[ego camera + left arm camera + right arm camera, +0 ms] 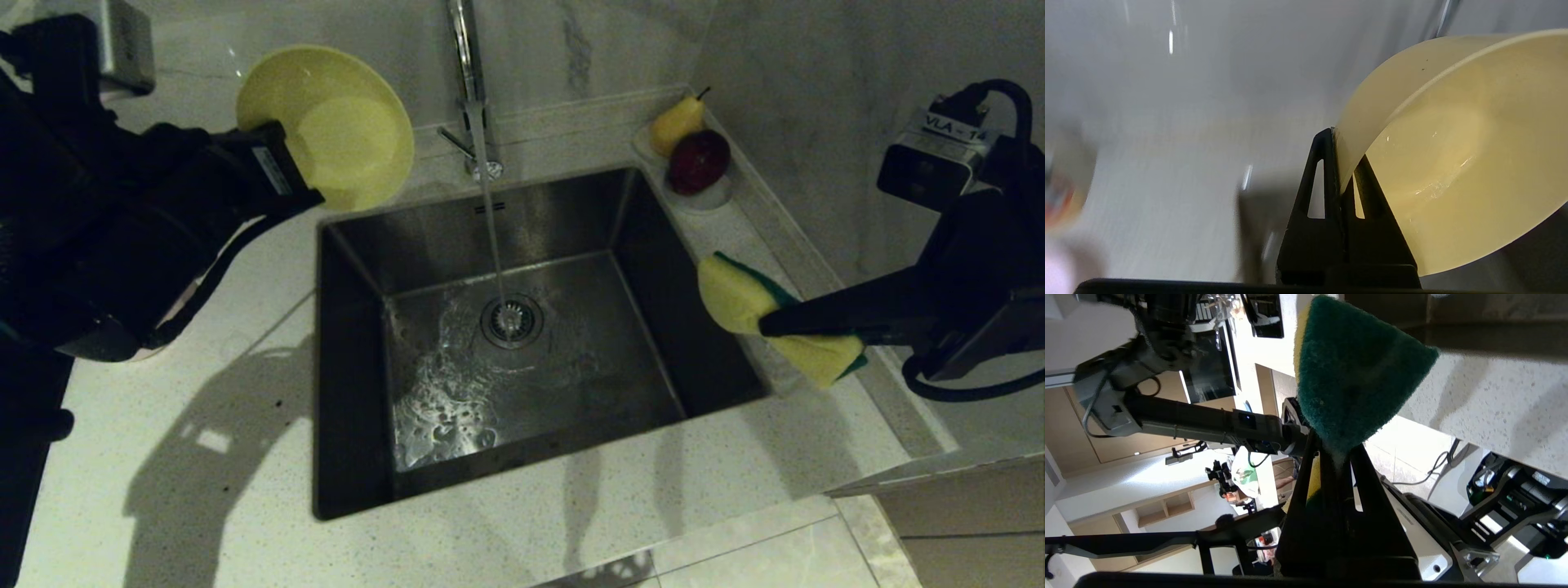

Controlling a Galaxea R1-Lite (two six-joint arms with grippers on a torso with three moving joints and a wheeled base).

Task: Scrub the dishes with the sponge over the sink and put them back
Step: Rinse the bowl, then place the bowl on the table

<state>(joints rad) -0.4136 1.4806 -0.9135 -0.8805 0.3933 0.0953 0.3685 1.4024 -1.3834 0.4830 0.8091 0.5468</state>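
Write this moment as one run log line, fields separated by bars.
left gripper: shut on yellow bowl, raised over counter left of sink | right gripper: shut on sponge, at sink's right edge | faucet: running

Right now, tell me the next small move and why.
Probably bring the yellow bowl over the sink toward the sponge. The left gripper pinches its rim up by the back wall, left of the running faucet, while the right gripper holds the sponge at the sink's right edge; they are apart.
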